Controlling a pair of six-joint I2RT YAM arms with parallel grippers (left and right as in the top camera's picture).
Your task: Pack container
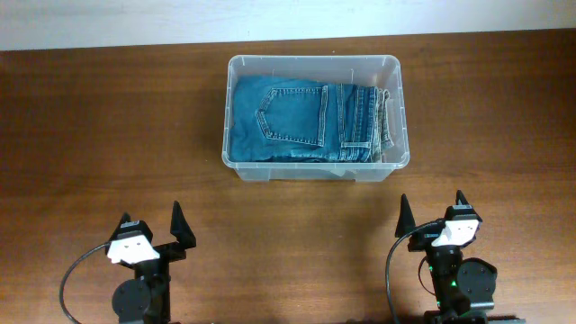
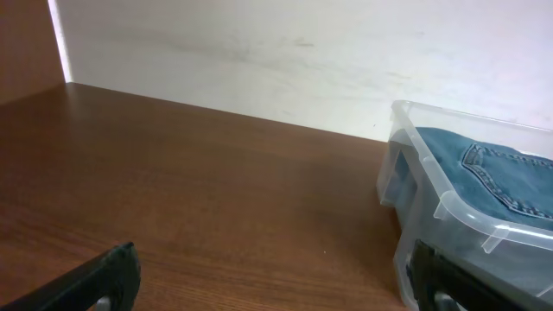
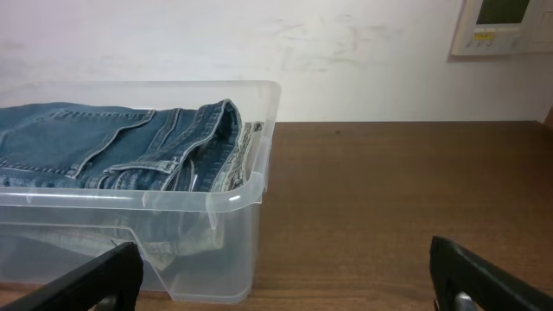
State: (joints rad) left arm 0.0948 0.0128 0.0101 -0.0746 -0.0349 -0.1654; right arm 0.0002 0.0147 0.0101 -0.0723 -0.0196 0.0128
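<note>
The clear plastic container (image 1: 314, 169) stands at the middle back of the wooden table, with folded blue jeans (image 1: 297, 121) lying inside it. My left gripper (image 1: 150, 216) is near the front left, open and holding nothing. My right gripper (image 1: 433, 200) is near the front right, also open with nothing in it. Both are well short of the container. In the left wrist view the container (image 2: 449, 207) and jeans (image 2: 501, 173) show at the right, beyond the left gripper (image 2: 272, 259). In the right wrist view the container (image 3: 233, 250) and jeans (image 3: 112, 138) fill the left, ahead of the right gripper (image 3: 285, 255).
The brown wooden table (image 1: 108, 135) runs back to a pale wall (image 2: 259, 52). A white control panel (image 3: 501, 26) hangs on the wall at the right. Bare wood lies between both grippers and the container.
</note>
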